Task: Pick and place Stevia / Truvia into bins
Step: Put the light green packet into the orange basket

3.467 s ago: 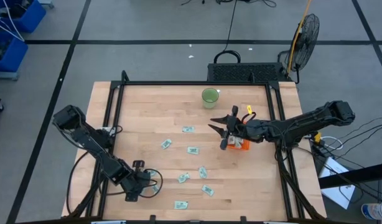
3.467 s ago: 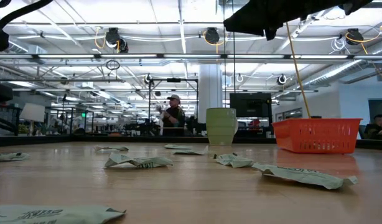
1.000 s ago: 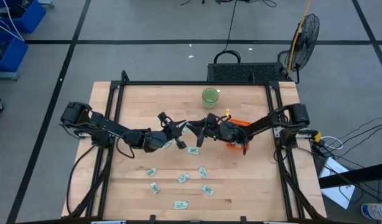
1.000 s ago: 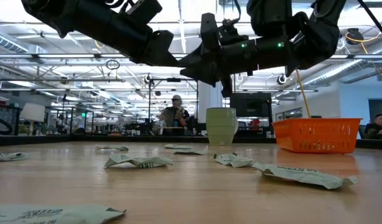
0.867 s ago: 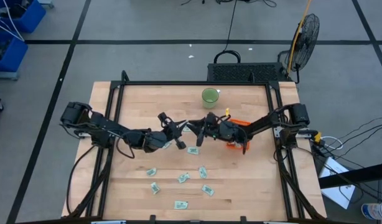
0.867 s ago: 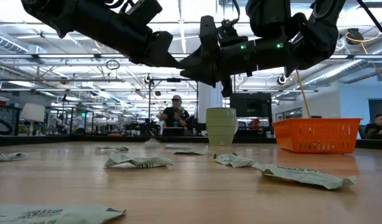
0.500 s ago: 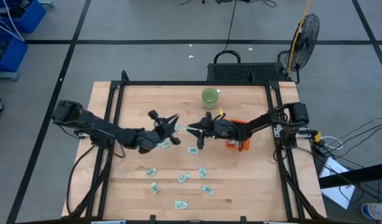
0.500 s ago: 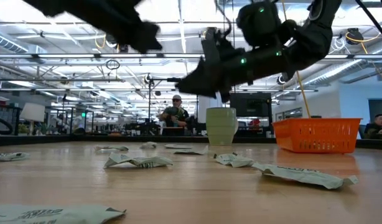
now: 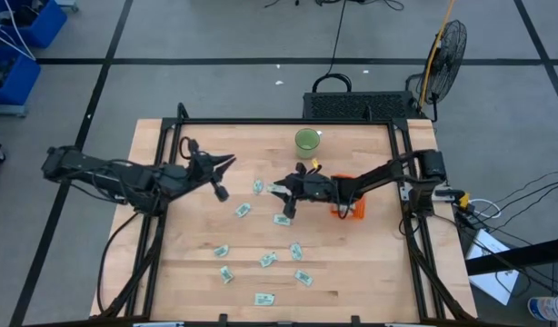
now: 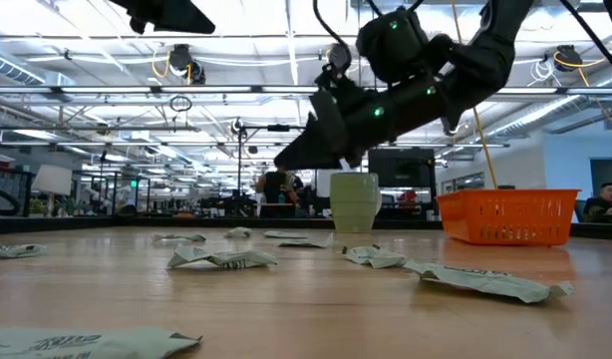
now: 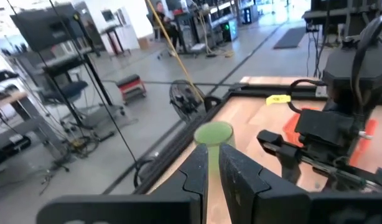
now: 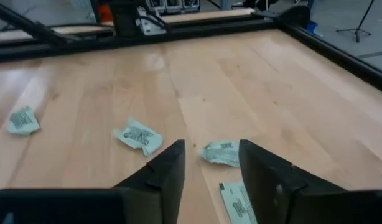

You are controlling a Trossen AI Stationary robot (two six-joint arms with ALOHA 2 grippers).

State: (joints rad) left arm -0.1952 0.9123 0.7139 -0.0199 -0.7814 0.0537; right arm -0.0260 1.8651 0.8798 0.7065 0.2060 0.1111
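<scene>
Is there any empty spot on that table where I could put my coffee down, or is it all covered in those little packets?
The table's near right corner is bare wood, and so is the far left corner behind the left gripper. The crowded part is the middle: sachets lie scattered there, with the right gripper over them beside the orange bin and green cup.

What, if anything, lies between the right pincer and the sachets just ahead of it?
Nothing visible. The right pincer hangs open above bare wood, with a sachet showing between its fingers and another beside it. The left pincer is off to one side.
</scene>
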